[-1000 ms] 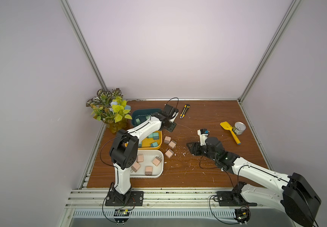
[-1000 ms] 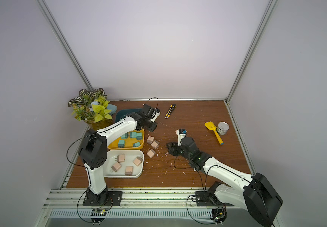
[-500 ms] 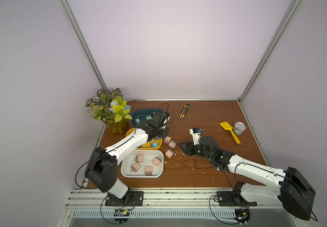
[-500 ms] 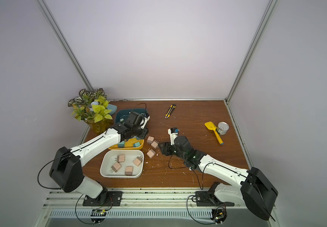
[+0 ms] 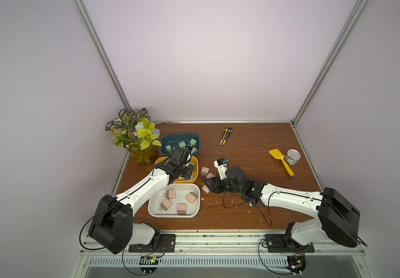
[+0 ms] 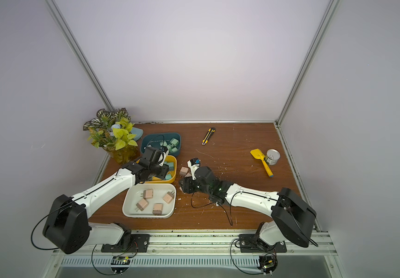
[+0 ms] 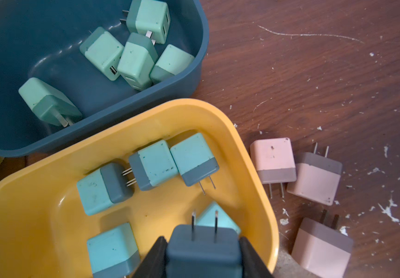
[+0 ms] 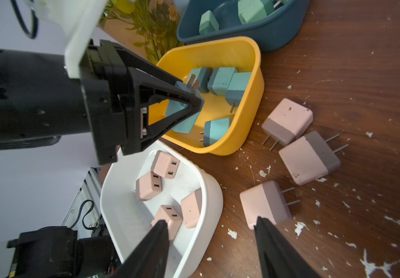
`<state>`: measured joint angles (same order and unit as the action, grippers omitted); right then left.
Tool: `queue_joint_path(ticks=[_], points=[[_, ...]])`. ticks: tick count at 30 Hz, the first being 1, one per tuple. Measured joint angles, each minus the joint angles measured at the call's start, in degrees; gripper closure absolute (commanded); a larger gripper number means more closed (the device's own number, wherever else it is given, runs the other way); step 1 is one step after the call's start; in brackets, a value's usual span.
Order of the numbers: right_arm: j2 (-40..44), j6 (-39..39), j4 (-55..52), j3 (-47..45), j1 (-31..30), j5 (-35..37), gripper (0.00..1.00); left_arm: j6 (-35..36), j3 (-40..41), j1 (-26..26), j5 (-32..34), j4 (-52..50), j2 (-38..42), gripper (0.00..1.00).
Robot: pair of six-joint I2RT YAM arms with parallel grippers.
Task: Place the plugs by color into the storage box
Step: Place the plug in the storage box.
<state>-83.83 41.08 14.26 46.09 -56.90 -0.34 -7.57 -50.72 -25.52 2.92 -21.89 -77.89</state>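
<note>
My left gripper (image 7: 202, 240) is shut on a teal-blue plug (image 7: 202, 252), prongs pointing away from the wrist, just above the yellow tray (image 7: 218, 113), which holds several teal-blue plugs. In a top view the left gripper (image 5: 185, 169) hangs over that tray (image 5: 195, 178). The dark blue bin (image 7: 201, 48) behind it holds several mint green plugs. Three pink plugs lie on the table (image 8: 288, 120) (image 8: 307, 156) (image 8: 264, 204). My right gripper (image 8: 211, 220) stands open and empty, between the nearest pink plug and the white tray (image 8: 213, 192), which holds several pink plugs.
A potted plant (image 5: 136, 134) stands at the back left beside the bins. A yellow utility knife (image 5: 225, 136), a yellow scoop (image 5: 280, 161) and a tin can (image 5: 292, 156) lie farther back and right. White flecks litter the wood. The two grippers are close together.
My left arm has swung from the right of the blue bin left and frontward over the yellow tray, carrying the plug. My right gripper has moved left to the pink plugs beside the white tray.
</note>
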Motion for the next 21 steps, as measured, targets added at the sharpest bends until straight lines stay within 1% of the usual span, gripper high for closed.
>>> queue_joint_path(ticks=[2, 3, 8, 13, 21], points=[[-1.46, -0.02, -0.39, 1.25, -0.39, 0.00, 0.37, -0.02, 0.70, 0.00, 0.26, 0.35, 0.02, 0.25], [-1.92, -0.04, -0.55, 1.84, -0.55, 0.04, 0.37, 0.35, 0.98, 0.00, 0.33, 0.52, 0.02, 0.23], [-2.38, -0.09, -0.81, 3.43, -0.87, 0.61, 0.36, 1.36, 1.16, 0.00, 0.74, 0.94, 0.02, 0.23], [-4.59, -0.13, -1.20, 5.60, -0.90, 1.53, 0.36, 1.73, 1.18, 0.00, 0.81, 1.14, 0.04, 0.23], [-6.25, -0.68, -2.23, 6.91, -0.90, 1.81, 0.36, 1.81, 1.18, 0.00, 0.83, 1.18, 0.42, 0.24]])
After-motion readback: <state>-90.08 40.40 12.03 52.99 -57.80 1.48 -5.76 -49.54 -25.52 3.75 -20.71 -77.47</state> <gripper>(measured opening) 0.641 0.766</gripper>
